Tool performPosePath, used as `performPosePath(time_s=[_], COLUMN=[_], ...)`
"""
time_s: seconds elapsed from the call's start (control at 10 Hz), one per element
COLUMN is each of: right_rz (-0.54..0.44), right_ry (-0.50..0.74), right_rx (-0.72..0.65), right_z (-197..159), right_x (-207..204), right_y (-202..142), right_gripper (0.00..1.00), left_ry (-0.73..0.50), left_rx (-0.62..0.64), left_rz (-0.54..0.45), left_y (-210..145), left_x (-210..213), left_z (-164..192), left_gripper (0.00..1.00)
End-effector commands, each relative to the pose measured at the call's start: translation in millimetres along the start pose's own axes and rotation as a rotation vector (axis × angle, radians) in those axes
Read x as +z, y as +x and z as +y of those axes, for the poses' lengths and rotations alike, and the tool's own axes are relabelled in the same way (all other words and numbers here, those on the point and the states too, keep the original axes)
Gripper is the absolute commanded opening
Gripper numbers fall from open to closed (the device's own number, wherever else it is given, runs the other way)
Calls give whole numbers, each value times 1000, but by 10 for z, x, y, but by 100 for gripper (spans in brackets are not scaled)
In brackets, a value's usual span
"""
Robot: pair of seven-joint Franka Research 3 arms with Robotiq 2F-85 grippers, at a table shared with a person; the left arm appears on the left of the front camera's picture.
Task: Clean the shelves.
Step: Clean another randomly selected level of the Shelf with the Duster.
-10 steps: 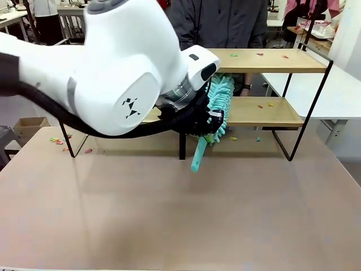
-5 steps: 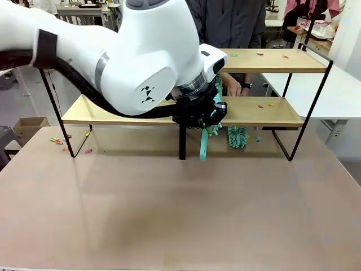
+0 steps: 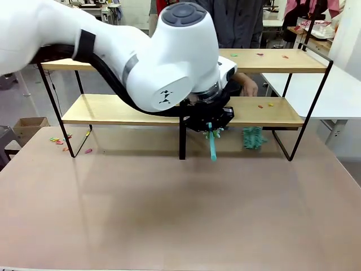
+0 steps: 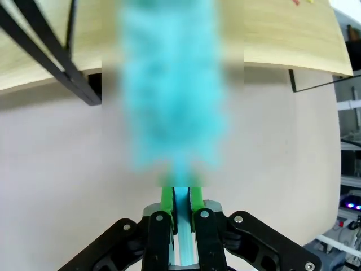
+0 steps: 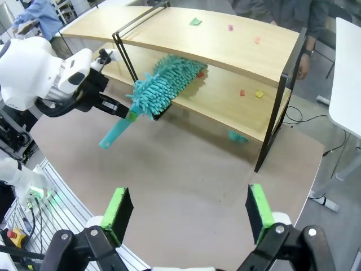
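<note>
Though the fluffy teal duster (image 4: 172,96) blurs, your left gripper (image 4: 181,195) clamps its handle by the wooden black-framed shelves (image 3: 113,109); right gripper (image 5: 189,208) gapes wide.

The left arm (image 3: 169,62) is clad in smooth, rounded white housings, and a grey round cap (image 3: 183,12) is set on the joint above the left hand (image 3: 211,127). A small black triangle marking (image 3: 164,97) is printed on the shell, and a thick black cable (image 3: 113,79) is run along it behind the hand. Both hands are built of black linkages studded with silver screws (image 4: 239,219). The right hand (image 5: 188,210) is fitted with green pads (image 5: 118,209).
</note>
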State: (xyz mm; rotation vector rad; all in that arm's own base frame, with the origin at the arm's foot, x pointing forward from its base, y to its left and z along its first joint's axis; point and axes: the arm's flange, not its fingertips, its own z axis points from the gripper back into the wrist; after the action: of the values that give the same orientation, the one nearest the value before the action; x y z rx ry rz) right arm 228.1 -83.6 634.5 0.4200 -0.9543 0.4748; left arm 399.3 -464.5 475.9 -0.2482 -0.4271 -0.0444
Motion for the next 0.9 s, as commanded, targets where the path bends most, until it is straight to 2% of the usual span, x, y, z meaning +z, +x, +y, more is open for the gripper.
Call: performPosePath(time_s=[0.0, 0.2, 0.5, 0.8], right_rz=[-1, -1, -1, -1], right_ry=[10, 10, 10, 10], right_rx=[2, 2, 2, 2], right_z=[11, 11, 11, 11], right_x=[3, 3, 3, 3], right_y=[-5, -5, -5, -5], right_gripper=[100, 100, 100, 100], left_ry=[-22, -55, -155, -231], left_rx=[-7, -42, -208, -306], left_rz=[9, 25, 93, 120], left_y=[109, 191, 246, 210], left_x=[-54, -112, -222, -241], left_z=[-246, -381, -689, -955], left_gripper=[12, 12, 12, 12])
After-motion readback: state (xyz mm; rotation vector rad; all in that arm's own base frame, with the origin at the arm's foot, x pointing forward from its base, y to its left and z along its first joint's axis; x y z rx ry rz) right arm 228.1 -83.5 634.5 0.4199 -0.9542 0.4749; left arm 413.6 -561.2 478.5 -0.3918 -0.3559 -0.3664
